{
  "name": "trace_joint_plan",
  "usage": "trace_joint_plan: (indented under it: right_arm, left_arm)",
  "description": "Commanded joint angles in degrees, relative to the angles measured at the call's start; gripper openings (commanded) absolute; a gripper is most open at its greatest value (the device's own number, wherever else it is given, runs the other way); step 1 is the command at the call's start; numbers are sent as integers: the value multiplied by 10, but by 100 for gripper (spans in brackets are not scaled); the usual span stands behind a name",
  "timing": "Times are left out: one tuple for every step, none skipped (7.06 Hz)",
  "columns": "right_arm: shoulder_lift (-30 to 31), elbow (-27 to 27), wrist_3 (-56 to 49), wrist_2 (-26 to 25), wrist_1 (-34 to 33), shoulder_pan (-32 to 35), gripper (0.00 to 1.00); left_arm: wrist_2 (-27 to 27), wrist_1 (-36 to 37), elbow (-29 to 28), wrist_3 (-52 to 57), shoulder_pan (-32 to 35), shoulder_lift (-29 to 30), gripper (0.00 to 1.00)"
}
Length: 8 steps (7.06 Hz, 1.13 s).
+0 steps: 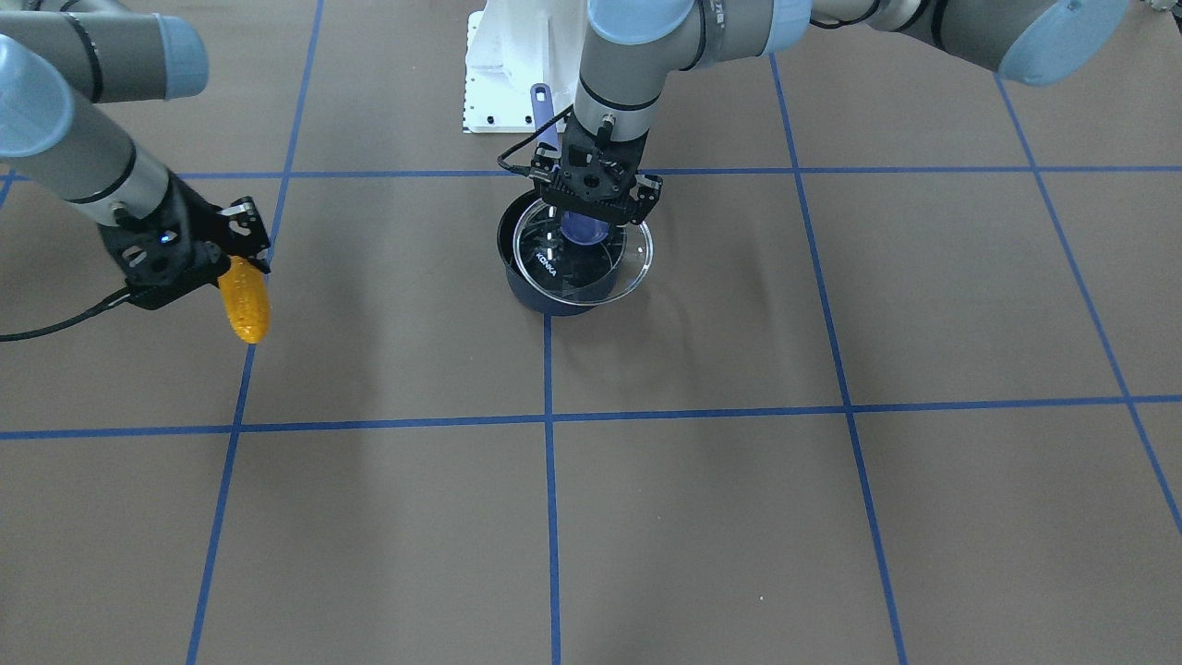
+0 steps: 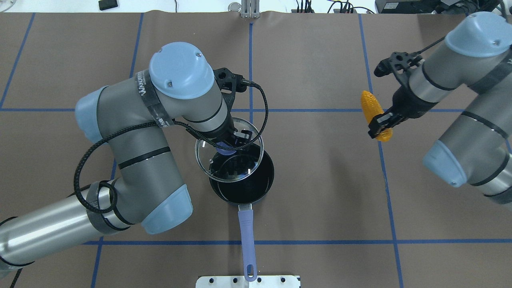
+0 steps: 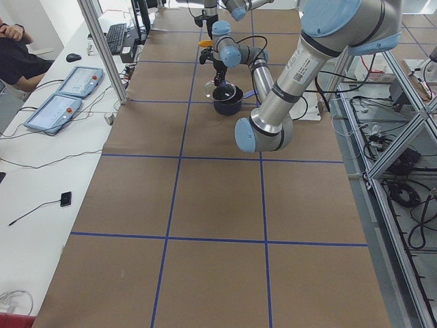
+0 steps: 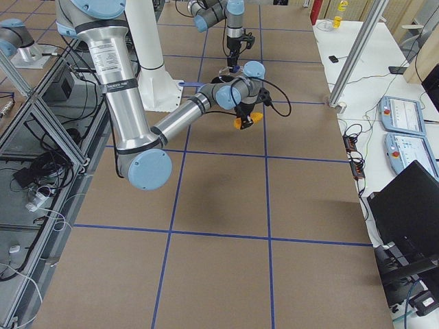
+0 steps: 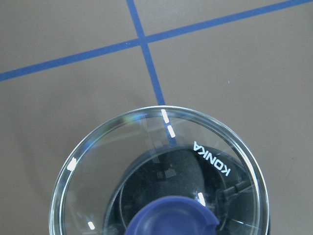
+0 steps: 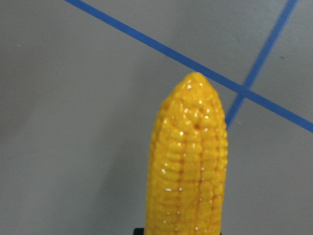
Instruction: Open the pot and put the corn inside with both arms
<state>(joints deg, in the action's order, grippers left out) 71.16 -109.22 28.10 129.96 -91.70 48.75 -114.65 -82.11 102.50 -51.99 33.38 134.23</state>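
Note:
The dark navy pot (image 2: 256, 188) stands mid-table, its long purple handle (image 2: 246, 236) pointing toward the robot base. My left gripper (image 2: 228, 145) is shut on the purple knob (image 1: 585, 227) of the round glass lid (image 2: 208, 160) and holds the lid just above the pot, shifted off its rim. The lid fills the left wrist view (image 5: 161, 176). My right gripper (image 2: 382, 120) is shut on the yellow corn (image 2: 370, 105), held above the table well to the pot's right. The corn also shows in the front view (image 1: 245, 300) and the right wrist view (image 6: 188, 161).
The white mounting base (image 1: 512, 78) sits at the table's near edge behind the pot handle. Blue tape lines (image 2: 320, 110) grid the brown table cover. Operator pendants (image 3: 65, 96) lie on a side bench.

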Motion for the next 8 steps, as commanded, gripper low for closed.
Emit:
trace_joint_plan:
  right_arm:
    - [-68, -1, 132, -34, 1, -71, 23]
    - [-94, 3, 170, -60, 2, -101, 23]
    - [-120, 8, 208, -75, 1, -123, 23]
    - [-142, 13, 238, -88, 0, -145, 23]
    - [-166, 28, 251, -96, 0, -162, 24]
    - [-182, 42, 252, -93, 1, -175, 25]
    - [-187, 43, 253, -91, 1, -189, 25]
    - [-190, 44, 257, -90, 1, -197, 29]
  left_arm:
    - [-34, -1, 22, 42, 40, -39, 58]
    - [-44, 1, 37, 78, 59, -58, 58]
    - [-66, -1, 43, 119, 83, -84, 58]
    - [-79, -2, 52, 156, 105, -110, 58]
    - [-80, -3, 56, 193, 126, -134, 58]
    - [-80, -5, 56, 222, 143, -154, 58]
    - [-94, -7, 55, 254, 161, -176, 58]
    - [-95, -8, 53, 294, 182, -197, 58]
